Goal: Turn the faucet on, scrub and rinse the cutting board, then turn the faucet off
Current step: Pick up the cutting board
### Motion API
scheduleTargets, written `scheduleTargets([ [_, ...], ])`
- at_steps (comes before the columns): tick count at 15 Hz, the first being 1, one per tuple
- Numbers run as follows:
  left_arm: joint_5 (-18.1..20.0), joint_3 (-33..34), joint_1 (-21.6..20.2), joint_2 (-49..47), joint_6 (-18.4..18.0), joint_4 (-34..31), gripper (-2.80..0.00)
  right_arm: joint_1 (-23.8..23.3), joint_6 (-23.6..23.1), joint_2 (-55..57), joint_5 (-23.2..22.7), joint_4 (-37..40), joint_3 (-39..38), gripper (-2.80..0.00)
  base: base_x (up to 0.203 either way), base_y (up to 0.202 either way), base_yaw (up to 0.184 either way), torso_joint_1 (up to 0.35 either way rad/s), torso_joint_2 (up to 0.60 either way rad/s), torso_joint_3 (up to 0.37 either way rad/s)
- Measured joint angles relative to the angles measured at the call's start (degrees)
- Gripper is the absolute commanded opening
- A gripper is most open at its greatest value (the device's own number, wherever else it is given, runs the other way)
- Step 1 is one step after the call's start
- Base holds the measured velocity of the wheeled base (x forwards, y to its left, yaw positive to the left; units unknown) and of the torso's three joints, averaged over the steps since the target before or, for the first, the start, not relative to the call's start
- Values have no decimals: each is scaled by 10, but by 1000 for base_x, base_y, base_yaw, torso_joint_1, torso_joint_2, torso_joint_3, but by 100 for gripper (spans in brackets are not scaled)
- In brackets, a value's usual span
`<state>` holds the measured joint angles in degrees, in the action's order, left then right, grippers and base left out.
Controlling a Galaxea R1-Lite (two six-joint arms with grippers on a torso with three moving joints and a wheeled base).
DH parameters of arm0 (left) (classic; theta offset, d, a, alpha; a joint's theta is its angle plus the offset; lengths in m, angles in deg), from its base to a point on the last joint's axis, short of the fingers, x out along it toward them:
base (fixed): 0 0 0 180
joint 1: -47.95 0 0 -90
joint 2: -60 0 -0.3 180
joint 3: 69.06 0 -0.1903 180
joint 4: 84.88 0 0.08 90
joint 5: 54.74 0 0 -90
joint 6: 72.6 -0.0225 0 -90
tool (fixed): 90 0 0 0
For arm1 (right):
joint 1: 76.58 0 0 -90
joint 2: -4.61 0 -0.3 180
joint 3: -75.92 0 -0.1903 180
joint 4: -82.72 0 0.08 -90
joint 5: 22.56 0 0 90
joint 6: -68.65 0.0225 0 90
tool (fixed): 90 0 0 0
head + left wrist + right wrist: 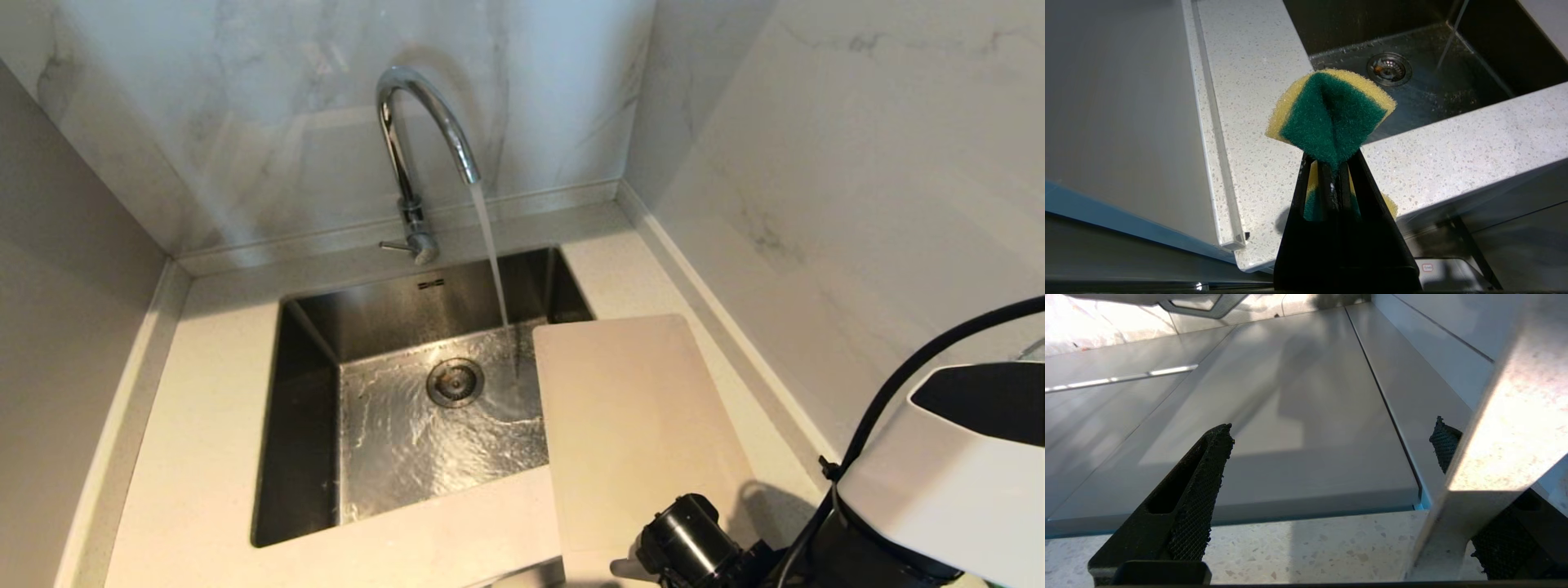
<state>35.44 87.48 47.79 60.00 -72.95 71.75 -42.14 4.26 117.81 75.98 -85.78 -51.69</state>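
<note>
The chrome faucet (406,155) stands behind the sink, and water (491,253) runs from its spout into the basin. Its thin lever (395,244) points left at the base. The cream cutting board (637,425) lies flat on the counter to the right and overhangs the sink's right rim. My right arm (694,547) reaches in at the board's near end. My right gripper (1331,426) is open and empty, and a pale slab edge (1494,437) crosses in front of one finger. My left gripper (1331,159) is shut on a folded green-and-yellow sponge (1331,106) over the counter's front left.
The steel sink (310,408) has a wet floor and a round drain (455,381). Speckled countertop (204,457) surrounds it. Marble walls close the back and right, and a grey panel (57,327) closes the left.
</note>
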Motion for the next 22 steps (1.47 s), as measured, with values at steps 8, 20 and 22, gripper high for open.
scheduleTargets([
  [8,0,1,0,0,1,1,-280,7,-2,14,9,-9,0,0,0,0,0,0,0,0],
  [20,0,1,0,0,1,1,-280,16,-1,44,45,-87,-32,0,0,0,0,0,0,0],
  [22,0,1,0,0,1,1,-280,17,-1,45,46,-86,-31,0,0,0,0,0,0,0],
])
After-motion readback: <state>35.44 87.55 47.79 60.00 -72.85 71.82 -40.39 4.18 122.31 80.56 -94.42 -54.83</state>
